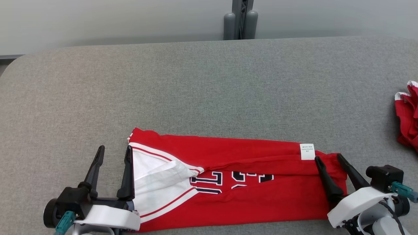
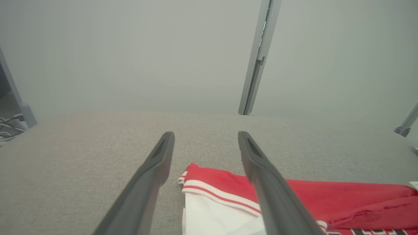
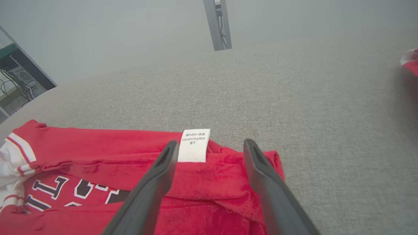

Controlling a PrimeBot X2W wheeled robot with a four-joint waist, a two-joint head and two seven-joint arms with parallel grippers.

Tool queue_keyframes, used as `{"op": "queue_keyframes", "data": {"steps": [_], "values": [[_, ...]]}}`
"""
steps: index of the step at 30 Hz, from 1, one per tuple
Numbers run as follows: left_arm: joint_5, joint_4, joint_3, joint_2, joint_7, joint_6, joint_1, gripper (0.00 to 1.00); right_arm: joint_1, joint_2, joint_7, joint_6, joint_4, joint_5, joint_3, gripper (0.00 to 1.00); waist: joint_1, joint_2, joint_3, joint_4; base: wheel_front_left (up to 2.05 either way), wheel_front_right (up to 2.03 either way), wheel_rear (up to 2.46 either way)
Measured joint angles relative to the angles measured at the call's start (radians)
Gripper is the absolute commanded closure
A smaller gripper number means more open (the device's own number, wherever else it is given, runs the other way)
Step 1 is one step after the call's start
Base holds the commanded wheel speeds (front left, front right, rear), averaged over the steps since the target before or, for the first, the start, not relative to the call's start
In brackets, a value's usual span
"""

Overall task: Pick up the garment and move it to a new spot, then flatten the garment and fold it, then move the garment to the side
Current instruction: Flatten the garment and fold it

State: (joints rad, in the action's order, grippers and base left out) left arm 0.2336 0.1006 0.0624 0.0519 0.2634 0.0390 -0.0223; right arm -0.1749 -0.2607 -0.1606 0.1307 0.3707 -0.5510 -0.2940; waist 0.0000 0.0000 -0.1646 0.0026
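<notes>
The garment (image 1: 248,192) is a red jersey with white trim and black-and-white lettering, lying as a long band along the near edge of the grey table (image 1: 209,91). Its far long edge is folded toward me, and a white care label (image 1: 307,151) shows near its right end. My left gripper (image 1: 113,154) stands open at the jersey's left end, one finger over the white trim (image 2: 209,192) and one over bare table. Above the jersey's right end (image 3: 225,182) my right gripper (image 1: 329,157) is open too, holding nothing.
A second red and white garment (image 1: 408,117) lies bunched at the table's right edge. A grey post (image 1: 241,19) rises behind the far edge. Bare grey table stretches behind the jersey and to its left.
</notes>
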Motion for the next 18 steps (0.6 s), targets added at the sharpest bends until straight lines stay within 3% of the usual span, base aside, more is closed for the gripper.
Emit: {"op": "queue_keyframes", "data": {"steps": [12, 18], "values": [[0.017, 0.036, 0.027, -0.002, 0.000, 0.014, 0.002, 0.00, 0.012, -0.002, 0.058, 0.000, 0.000, -0.040, 0.080, 0.00, 0.0000, 0.0000, -0.005, 0.001, 0.00, 0.00, 0.00], [0.024, 0.042, 0.034, -0.002, 0.000, 0.019, -0.003, 0.00, 0.022, -0.005, 0.165, 0.000, -0.005, -0.199, 0.098, 0.00, -0.0001, 0.0000, -0.014, 0.010, 0.00, 0.00, 0.00]]}}
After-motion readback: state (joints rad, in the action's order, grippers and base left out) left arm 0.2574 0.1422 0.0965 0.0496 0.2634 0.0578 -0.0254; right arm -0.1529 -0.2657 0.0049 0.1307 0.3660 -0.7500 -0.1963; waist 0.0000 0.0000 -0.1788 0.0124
